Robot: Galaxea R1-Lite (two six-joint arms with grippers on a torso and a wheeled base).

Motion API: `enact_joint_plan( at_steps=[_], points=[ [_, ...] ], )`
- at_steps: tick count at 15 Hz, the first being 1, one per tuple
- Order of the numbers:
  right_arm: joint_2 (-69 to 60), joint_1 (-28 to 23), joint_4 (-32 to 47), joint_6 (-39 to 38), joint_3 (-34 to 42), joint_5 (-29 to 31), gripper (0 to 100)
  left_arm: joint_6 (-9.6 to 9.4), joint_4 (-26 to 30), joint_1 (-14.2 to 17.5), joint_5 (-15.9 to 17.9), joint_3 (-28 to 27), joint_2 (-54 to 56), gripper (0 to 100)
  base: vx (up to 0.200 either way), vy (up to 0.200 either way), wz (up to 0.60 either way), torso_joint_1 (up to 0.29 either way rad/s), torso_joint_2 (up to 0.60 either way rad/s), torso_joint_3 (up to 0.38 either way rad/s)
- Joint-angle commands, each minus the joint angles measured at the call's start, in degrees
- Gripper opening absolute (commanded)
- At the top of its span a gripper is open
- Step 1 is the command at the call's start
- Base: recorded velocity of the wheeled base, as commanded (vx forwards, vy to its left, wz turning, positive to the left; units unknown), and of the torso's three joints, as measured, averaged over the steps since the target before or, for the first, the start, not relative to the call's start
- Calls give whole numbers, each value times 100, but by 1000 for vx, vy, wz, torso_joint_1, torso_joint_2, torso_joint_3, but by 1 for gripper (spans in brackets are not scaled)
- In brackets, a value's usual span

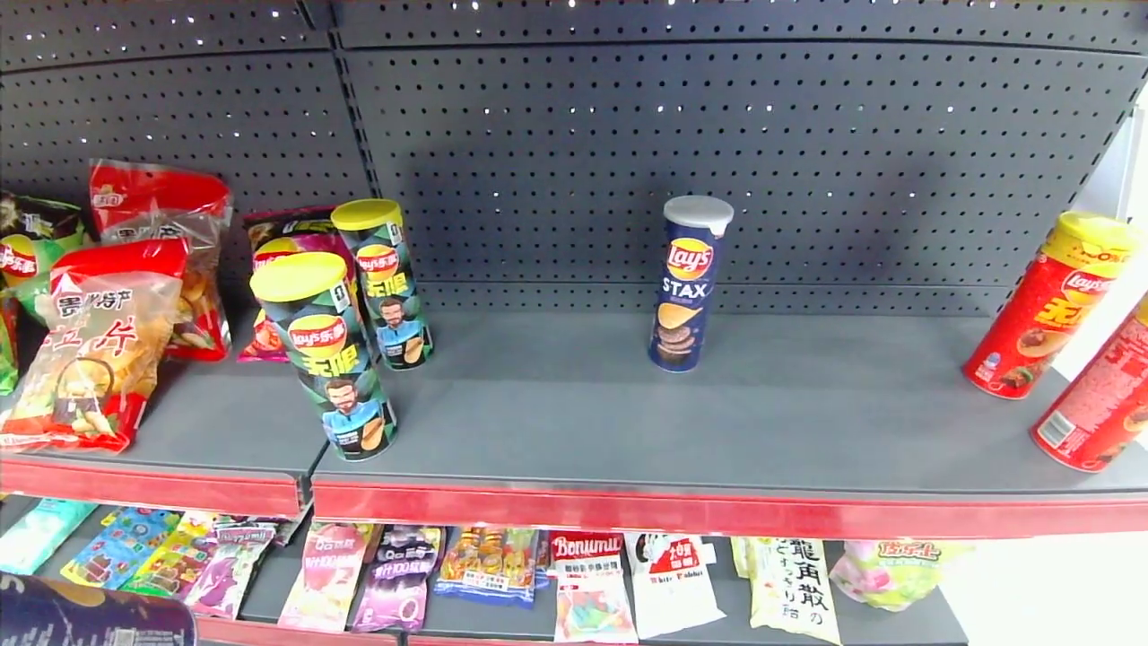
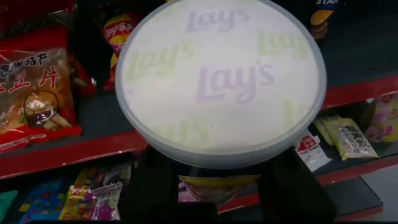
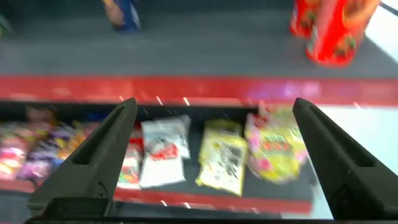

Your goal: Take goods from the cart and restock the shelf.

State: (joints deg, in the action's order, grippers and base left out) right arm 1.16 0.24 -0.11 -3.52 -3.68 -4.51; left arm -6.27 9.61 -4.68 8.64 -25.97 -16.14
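The restocking looks mid-carry to me. A tall dark-blue cardboard crisp can with a pale plastic lid [image 2: 221, 81] is already in hand and has yet to go onto the dark grey metal shelf with its red front lip [image 1: 574, 431]. The left hand [image 2: 221, 190] has its two dark fingers closed against the can's sides below the lid. In the head view the can's body sits at about seven o'clock, lower than the shelf lip. The next move, I'd say, calls for lifting it clear of that lip. It then needs setting upright on the bare deck at three or nine o'clock of the matching blue can with a grey lid [image 1: 689, 283], which stands mid-shelf. The right hand [image 3: 214, 106] is spread wide, holding nothing, facing the shelf front.
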Motion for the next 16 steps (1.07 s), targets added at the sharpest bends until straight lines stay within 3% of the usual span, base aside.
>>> enact_joint_plan(
  at_steps=[1,4,6,9,12,16],
  points=[
    [2310,389,20,-456,-2216,-841,100,90,6,-24,155,48,76,0,0,0,0,0,0,0],
    [4375,907,-165,291,-2989,-1307,100,90,15,-24,102,74,32,0,0,0,0,0,0,0],
    [5606,1197,-1263,344,-3007,-1720,100,152,50,-33,138,74,6,0,0,0,0,0,0,0],
    [7179,1180,-2283,370,-3394,-2511,100,424,33,-33,243,57,-30,0,0,0,0,0,0,0],
    [8761,1101,-2828,1055,-4299,-3425,100,407,33,-33,243,65,14,0,0,0,0,0,0,0],
    [9763,1259,-2925,1293,-5178,-3680,100,398,15,-33,243,48,14,0,0,0,0,0,0,0]
  ],
)
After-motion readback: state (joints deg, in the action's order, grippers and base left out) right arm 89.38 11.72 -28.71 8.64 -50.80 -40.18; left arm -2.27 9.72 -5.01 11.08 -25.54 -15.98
